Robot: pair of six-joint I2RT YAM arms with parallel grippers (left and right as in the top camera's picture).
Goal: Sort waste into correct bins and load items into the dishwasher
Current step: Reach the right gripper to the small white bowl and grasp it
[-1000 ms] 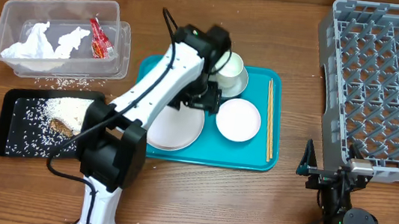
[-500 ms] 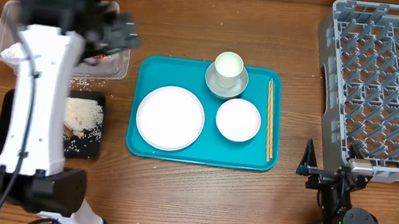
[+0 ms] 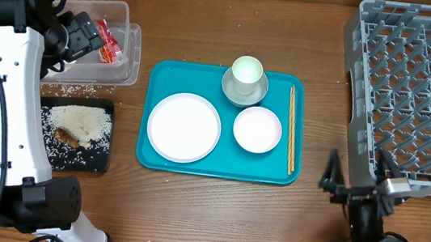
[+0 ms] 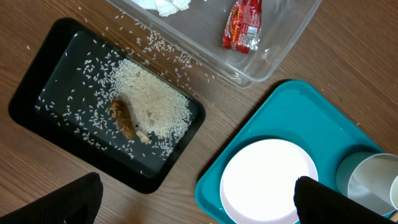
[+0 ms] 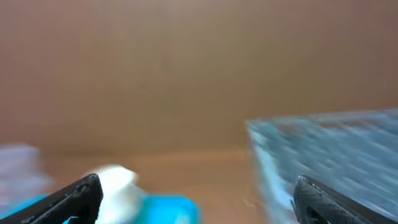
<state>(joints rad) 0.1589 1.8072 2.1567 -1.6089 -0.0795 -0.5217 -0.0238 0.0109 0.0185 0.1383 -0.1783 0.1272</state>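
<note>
Overhead: left gripper [image 3: 85, 34] hangs over the clear tub [image 3: 129, 54] at far left, jaw spread hard to read from here; red wrapper [image 3: 108, 44] lies in the tub just right of the gripper, rest of the tub hidden under the arm. Black tray [image 3: 89, 159] sits near side of the tub, with a rice pile [image 3: 85, 118] and the brown food piece [image 3: 67, 135] in it, loose grains [image 3: 73, 88] on the table between tub and tray. Teal tray [image 3: 163, 78] in the middle holds the white plate [image 3: 184, 127] at left, white bowl [image 3: 257, 130] right of it, white cup [image 3: 246, 71] standing inside the grey-green bowl [image 3: 243, 93] at the far side, chopsticks [image 3: 291, 130] lying along the right edge. Dish rack [image 3: 423, 88] at far right, no dishes in it. Right gripper [image 3: 355, 182] is at the rack's near left corner, jaws apart, empty. Left wrist: both fingers [image 4: 62, 202] sit at the bottom corners, spread wide, nothing between them; below are the black tray, the tub with the wrapper and a bit of white tissue [image 4: 171, 5] at the top edge, and the plate. Right wrist: heavily blurred, fingers [image 5: 74, 196] wide apart and empty, teal tray and a white blob at lower left, rack at right
</note>
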